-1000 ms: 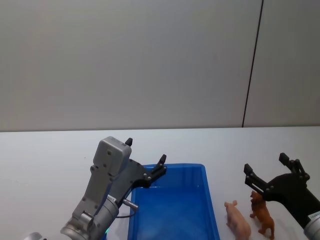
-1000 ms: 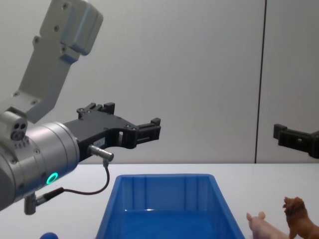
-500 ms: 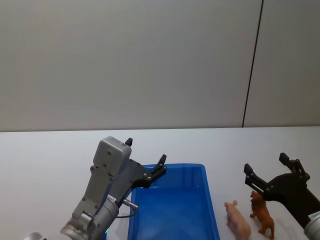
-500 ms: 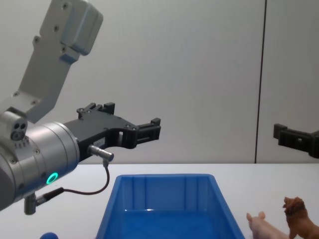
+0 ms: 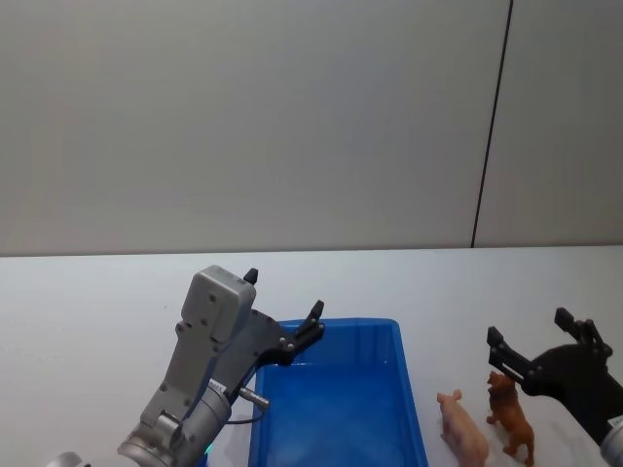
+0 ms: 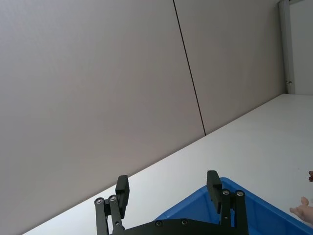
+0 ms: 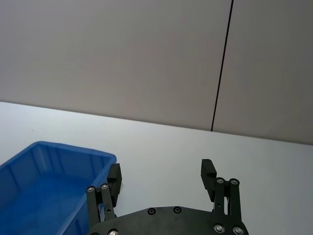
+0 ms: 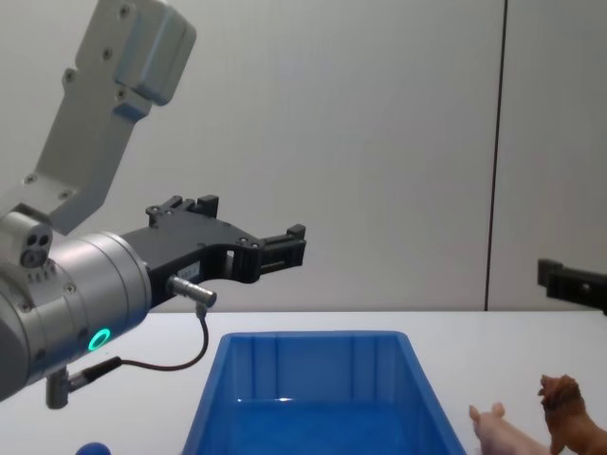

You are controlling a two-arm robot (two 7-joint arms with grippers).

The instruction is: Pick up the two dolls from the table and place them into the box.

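Observation:
The blue box (image 5: 341, 324) sits on the white table (image 5: 88, 302), near the front centre. To its right stand the two dolls, a pale pink pig (image 5: 463, 428) and a reddish-brown lion (image 5: 512, 416). They show again low in the chest view, pig (image 8: 507, 434) and lion (image 8: 569, 417). My right gripper (image 5: 529, 327) hangs open just above and behind the lion, holding nothing. The left gripper (image 5: 283, 293) is open too, raised over the box's far left corner. In the wrist views, the left gripper (image 6: 167, 180) and the right gripper (image 7: 161, 169) each have their fingers spread wide.
A small blue ball (image 8: 93, 447) lies on the table left of the box. A grey wall with a dark vertical seam (image 5: 492, 126) rises behind the table. Bare white tabletop stretches behind the box and to both sides.
My right gripper has shifted a little to the right and slightly down, still open. The left arm, the box and both dolls have not moved.

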